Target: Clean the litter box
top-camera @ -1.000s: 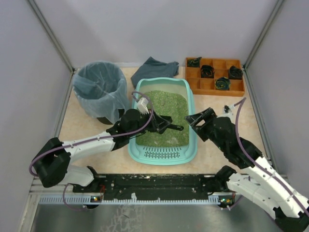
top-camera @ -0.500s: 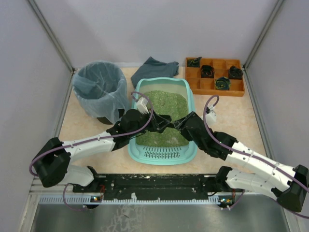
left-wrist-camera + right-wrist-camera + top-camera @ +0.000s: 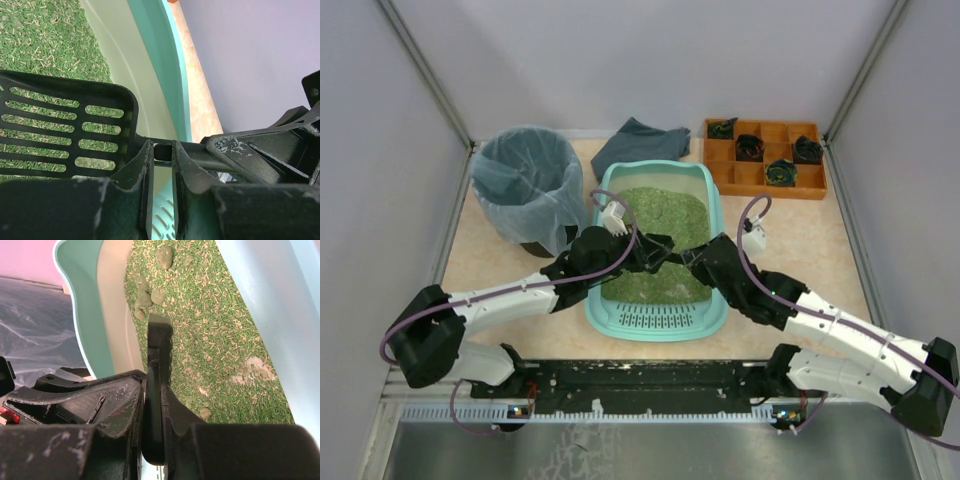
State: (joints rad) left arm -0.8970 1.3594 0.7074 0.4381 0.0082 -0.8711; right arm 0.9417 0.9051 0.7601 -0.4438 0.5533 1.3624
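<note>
The turquoise litter box sits mid-table, filled with green litter and pale clumps. A black slotted scoop hangs over the litter near the grille end. My left gripper reaches in from the left and is shut on the scoop's handle. My right gripper comes from the right, and in the right wrist view its jaws are pressed on the same handle, seen edge-on. Both grippers meet over the box's near half.
A round bin with a bluish bag stands left of the box. A grey cloth lies behind it. An orange compartment tray with dark items is at the back right. White walls close in on three sides.
My right arm moved a little left and down from over the box's right rim and closed its jaws on the scoop's handle. The left arm and scoop stayed put.
</note>
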